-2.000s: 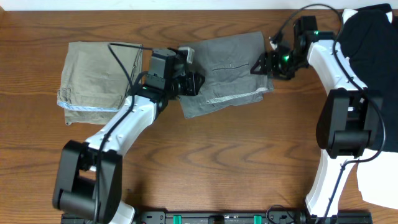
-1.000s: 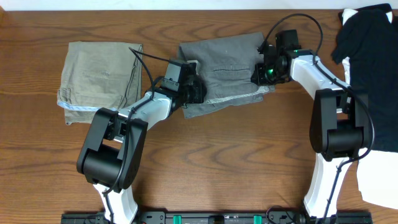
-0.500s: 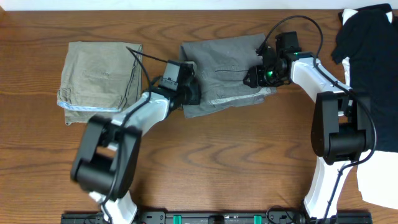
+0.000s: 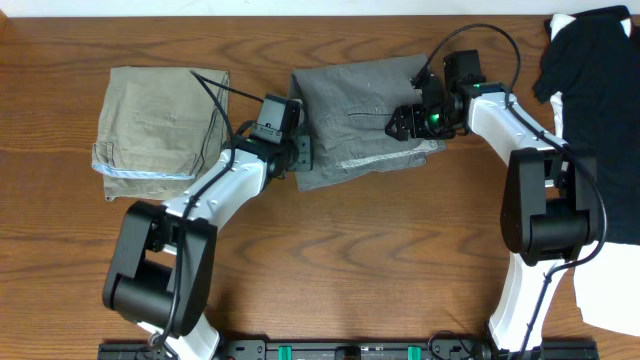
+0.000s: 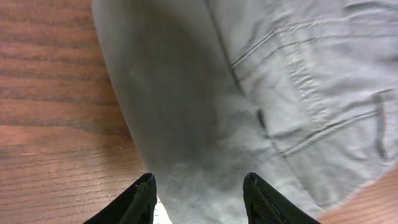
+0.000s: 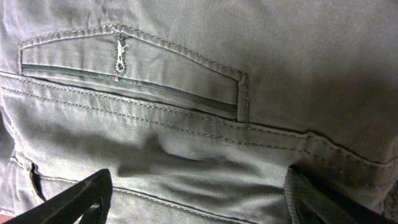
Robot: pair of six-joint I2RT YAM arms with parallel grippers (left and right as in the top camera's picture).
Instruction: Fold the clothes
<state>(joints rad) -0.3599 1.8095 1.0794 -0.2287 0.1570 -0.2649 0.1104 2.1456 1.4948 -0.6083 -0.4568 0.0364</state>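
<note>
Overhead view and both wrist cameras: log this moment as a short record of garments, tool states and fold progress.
centre: folded grey cloth trousers, back pocket up, on brown wooden table
left: folded khaki cloth trousers, apart from both tools
far right: crumpled black cloth garment, not yet folded
left tool: open, at the grey trousers' left edge
right tool: open, over their right part

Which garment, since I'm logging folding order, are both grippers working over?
The grey trousers in the middle: left gripper at their left edge, right gripper over their right side. The khaki garment and black garment lie apart, unattended.
</note>
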